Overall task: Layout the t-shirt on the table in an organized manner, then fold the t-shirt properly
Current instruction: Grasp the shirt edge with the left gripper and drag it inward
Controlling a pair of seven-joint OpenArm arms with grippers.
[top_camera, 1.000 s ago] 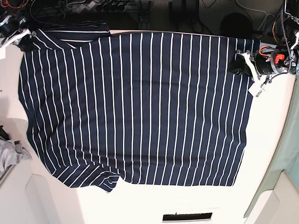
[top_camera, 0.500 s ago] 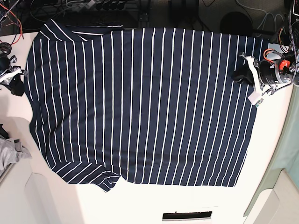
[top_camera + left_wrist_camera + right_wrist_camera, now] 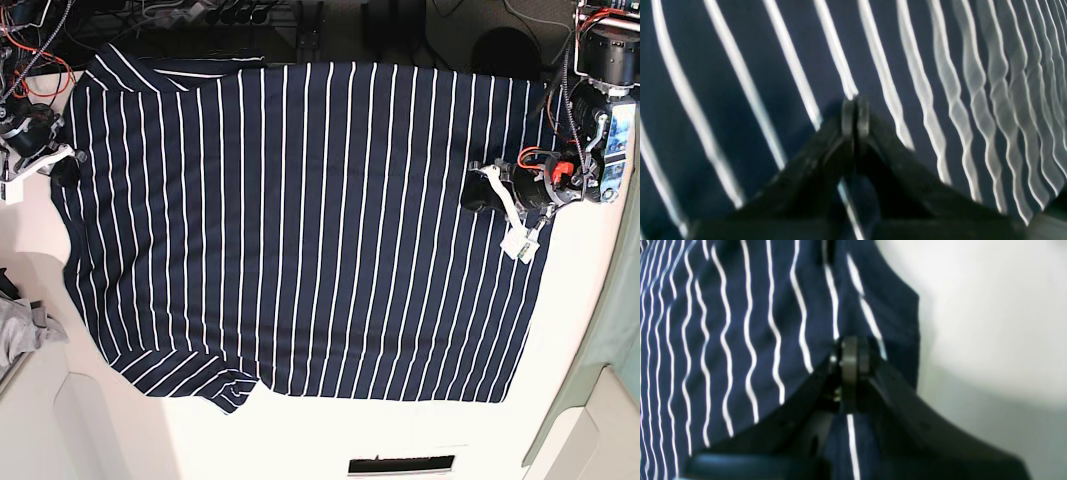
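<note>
The t-shirt (image 3: 300,220), dark navy with thin white stripes, lies spread over most of the white table (image 3: 585,310), collar at the far left. My left gripper (image 3: 472,190) is over the shirt's right part. In the left wrist view (image 3: 855,111) its jaws are shut, pinching striped cloth (image 3: 740,83) that ripples to the right. My right gripper (image 3: 62,172) is at the shirt's left edge. In the right wrist view (image 3: 850,353) it is shut on the cloth (image 3: 750,323) near its edge, with bare table (image 3: 990,306) beside it.
A small grey cloth (image 3: 22,335) lies at the left table edge. Cables and dark equipment (image 3: 250,15) line the back. A dark slot (image 3: 400,464) sits at the front edge. A pale green panel (image 3: 620,330) stands at the right.
The left gripper has moved inward to the left over the shirt. The right gripper has moved down and onto the shirt's left edge. The shirt's right edge has drawn in slightly.
</note>
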